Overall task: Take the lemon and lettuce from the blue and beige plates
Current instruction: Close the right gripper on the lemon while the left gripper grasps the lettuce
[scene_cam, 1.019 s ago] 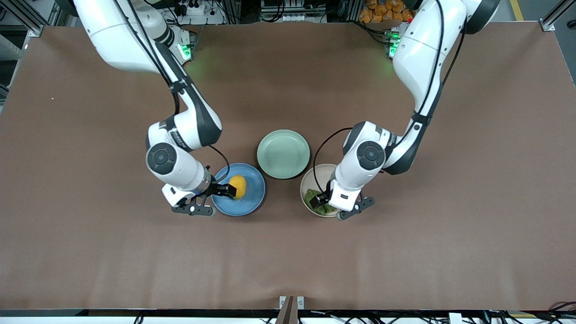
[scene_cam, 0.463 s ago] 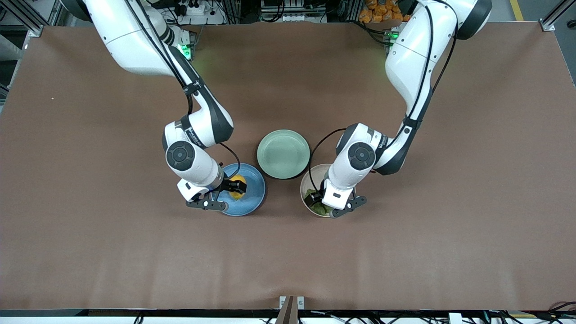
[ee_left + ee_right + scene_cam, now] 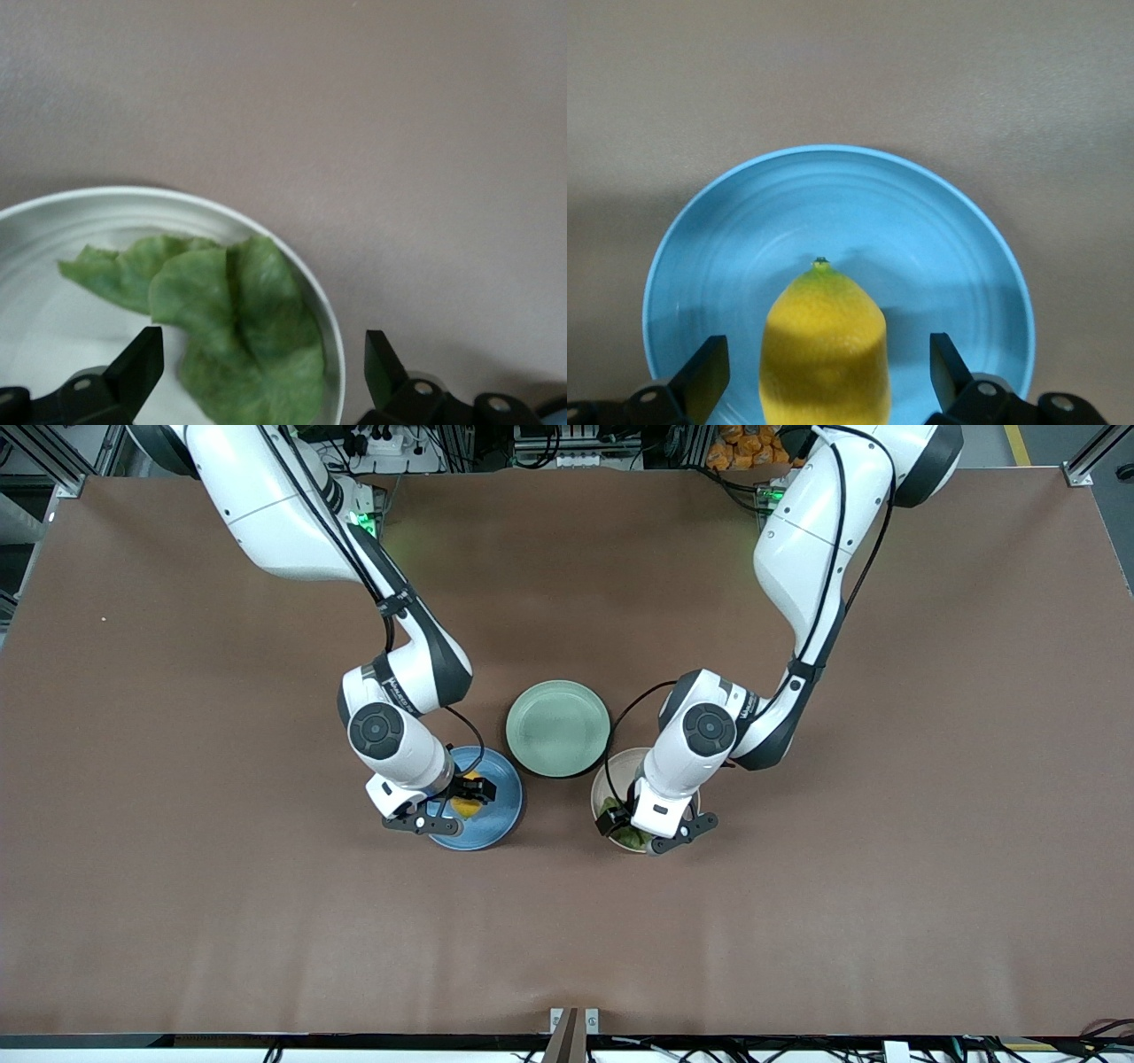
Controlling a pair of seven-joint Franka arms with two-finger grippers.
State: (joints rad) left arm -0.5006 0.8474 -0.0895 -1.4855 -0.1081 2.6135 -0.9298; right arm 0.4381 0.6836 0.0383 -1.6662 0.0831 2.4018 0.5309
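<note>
A yellow lemon (image 3: 824, 354) lies on the blue plate (image 3: 921, 239), and my right gripper (image 3: 824, 372) hangs open straddling it, a gap on each side. From the front, the right gripper (image 3: 472, 790) covers most of the lemon (image 3: 464, 808) on the blue plate (image 3: 498, 815). Green lettuce (image 3: 244, 341) rests at the rim of the beige plate (image 3: 53, 328). My left gripper (image 3: 261, 367) is open around it, one finger outside the rim. In the front view the left gripper (image 3: 620, 824) sits low over the lettuce (image 3: 631, 838) and beige plate (image 3: 606, 779).
An empty pale green plate (image 3: 558, 728) sits between the two arms, a little farther from the front camera than the blue and beige plates. Brown table surface spreads all around the three plates.
Both hands have slid in over their plates toward the middle of the table. The right gripper now straddles the lemon, the left one the lettuce. Both stayed open.
</note>
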